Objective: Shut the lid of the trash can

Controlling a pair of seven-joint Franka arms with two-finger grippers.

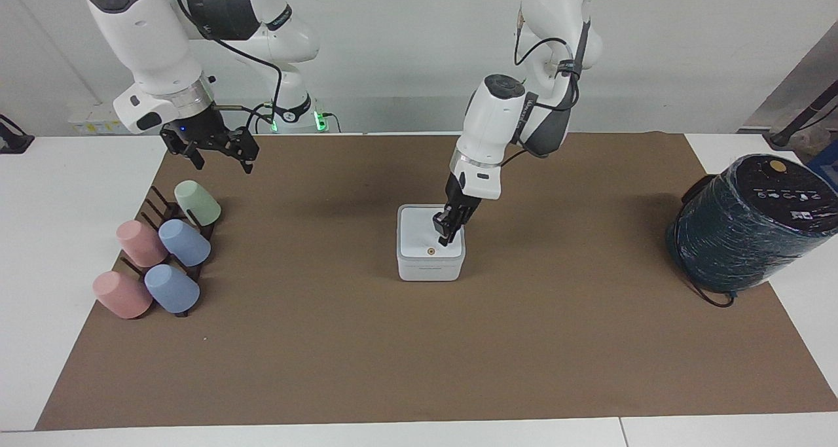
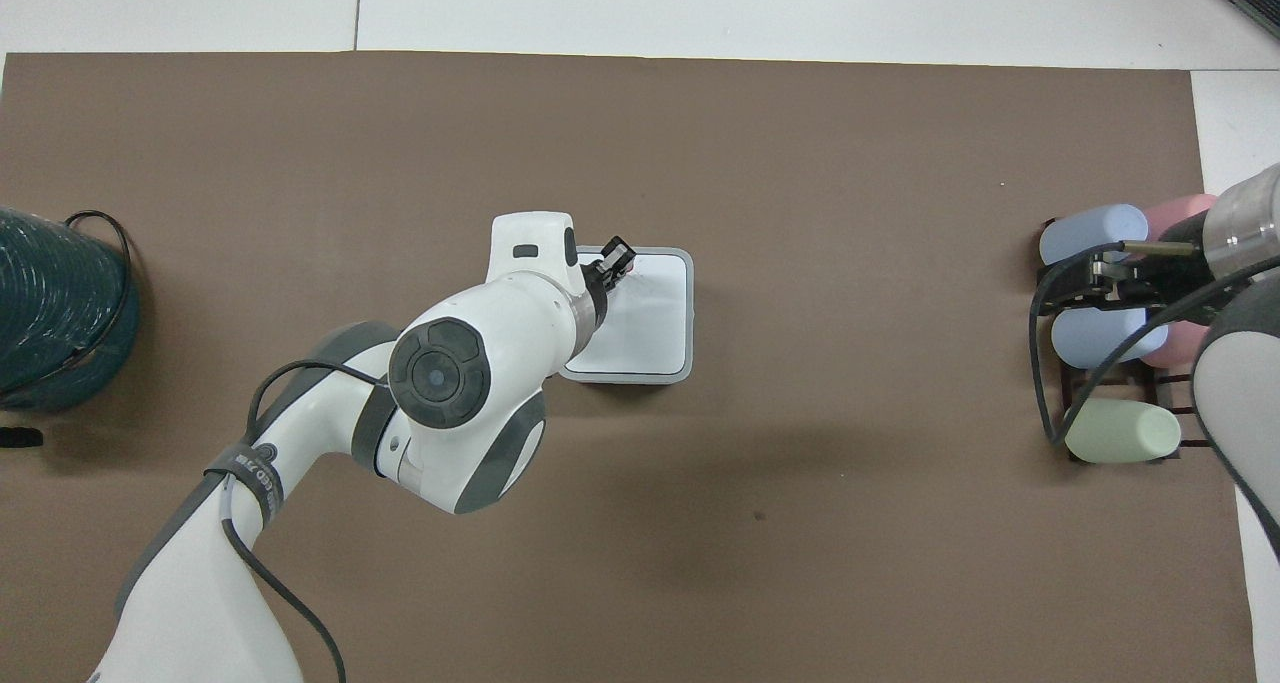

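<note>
The small white trash can (image 1: 430, 270) stands mid-mat, also in the overhead view (image 2: 686, 313). Its lid (image 1: 418, 232) lies flat on top, orange dot (image 1: 430, 251) showing up. The lid shows in the overhead view (image 2: 650, 315) too, with the dot hidden there under the gripper. My left gripper (image 1: 445, 240) points down over the lid, beside the dot, fingers together and holding nothing. I cannot tell whether its tips touch the lid. It also shows in the overhead view (image 2: 618, 260). My right gripper (image 1: 219, 154) waits open over the cup rack, also seen from overhead (image 2: 1068, 293).
A rack (image 1: 163, 206) of pink, blue and green cups (image 1: 184, 242) lies at the right arm's end of the mat. A large dark-green wrapped cylinder (image 1: 749, 221) sits at the left arm's end. The brown mat (image 1: 419, 355) covers most of the table.
</note>
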